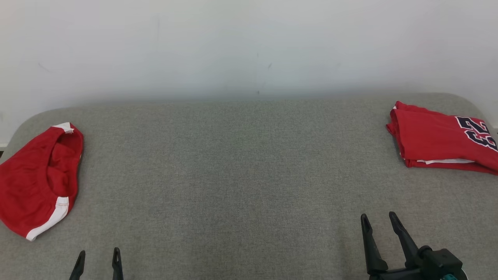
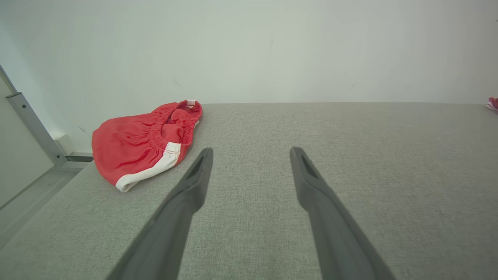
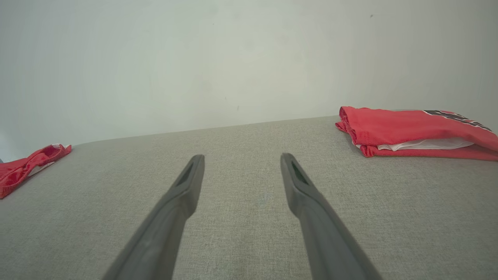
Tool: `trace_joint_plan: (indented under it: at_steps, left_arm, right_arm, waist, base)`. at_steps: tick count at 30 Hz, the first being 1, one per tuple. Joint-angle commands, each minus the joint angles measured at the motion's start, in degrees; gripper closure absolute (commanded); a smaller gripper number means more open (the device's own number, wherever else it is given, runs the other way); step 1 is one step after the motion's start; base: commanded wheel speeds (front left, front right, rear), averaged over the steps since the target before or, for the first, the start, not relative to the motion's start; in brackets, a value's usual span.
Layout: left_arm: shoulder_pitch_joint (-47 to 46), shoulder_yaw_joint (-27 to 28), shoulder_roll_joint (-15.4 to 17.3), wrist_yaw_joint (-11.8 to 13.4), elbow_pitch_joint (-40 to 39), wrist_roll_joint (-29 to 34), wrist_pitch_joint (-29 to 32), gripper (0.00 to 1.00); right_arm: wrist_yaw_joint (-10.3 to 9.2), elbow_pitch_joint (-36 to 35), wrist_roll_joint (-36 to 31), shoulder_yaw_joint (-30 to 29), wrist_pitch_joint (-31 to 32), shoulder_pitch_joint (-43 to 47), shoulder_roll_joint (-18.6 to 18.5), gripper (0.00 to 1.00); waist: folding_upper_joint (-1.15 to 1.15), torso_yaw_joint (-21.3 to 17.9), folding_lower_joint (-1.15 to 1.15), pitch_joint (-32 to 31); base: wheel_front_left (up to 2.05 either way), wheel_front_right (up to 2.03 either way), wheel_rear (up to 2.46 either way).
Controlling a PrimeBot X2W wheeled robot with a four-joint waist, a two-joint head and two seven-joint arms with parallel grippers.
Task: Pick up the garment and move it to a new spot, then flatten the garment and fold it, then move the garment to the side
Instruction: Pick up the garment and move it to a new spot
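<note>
The garment point(image 1: 31, 186) is a crumpled red piece with a white panel and white trim, lying at the far left edge of the grey fabric surface point(image 1: 241, 175). In the left wrist view the garment point(image 2: 128, 147) lies ahead and to the left of my left gripper point(image 2: 251, 149), apart from it. My left gripper point(image 1: 98, 252) is open and empty at the lower left, near the front edge. My right gripper point(image 1: 377, 214) is open and empty at the lower right. From the right wrist, my right gripper point(image 3: 241, 156) hovers over bare fabric, with the garment point(image 3: 23, 167) far off left.
A folded red jersey point(image 1: 432, 136) with dark numbers lies at the far right; the right wrist view has the jersey point(image 3: 397, 124) ahead to the right. A pale wall point(image 1: 249, 46) runs behind the surface. A metal rail point(image 2: 33, 128) stands off the left edge.
</note>
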Motion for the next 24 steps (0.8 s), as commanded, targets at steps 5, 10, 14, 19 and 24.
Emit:
trace_joint_plan:
  at_steps: [5,10,14,19,24]
  left_arm:
    - [-0.4,0.1,0.3,-0.2,0.3,0.1,-0.2,0.00]
    - [-0.8,0.0,0.4,-0.1,0.3,0.5,-0.2,0.00]
    - [-0.8,-0.3,0.4,-0.1,0.0,0.8,-0.2,0.00]
    - [-0.8,-0.3,0.3,0.0,-0.3,1.0,-0.2,0.00]
    - [-1.0,-0.2,0.3,0.0,-0.2,0.8,-0.2,0.00]
  right_arm:
    - [-0.15,-0.3,-0.5,0.3,-0.3,0.2,0.5,0.00]
    - [-0.15,-0.3,-0.7,0.5,-0.3,0.4,0.3,0.00]
    - [-0.15,-0.1,-0.6,0.6,-0.3,-0.1,-0.2,0.00]
    - [-0.15,-0.2,-0.6,0.6,-0.3,0.0,-0.4,0.00]
    - [-0.15,0.0,-0.6,0.8,-0.3,0.2,-0.2,0.00]
  waist:
    - [0.00,0.3,0.00,0.1]
    - [0.00,0.5,0.00,0.2]
    - [0.00,0.6,0.00,0.3]
    - [0.00,0.8,0.00,0.5]
    - [0.00,1.3,0.00,0.7]
  base:
    - [0.00,0.00,0.00]
    - [0.00,0.00,0.00]
    - [0.00,0.00,0.00]
    - [0.00,0.00,0.00]
    - [0.00,0.00,0.00]
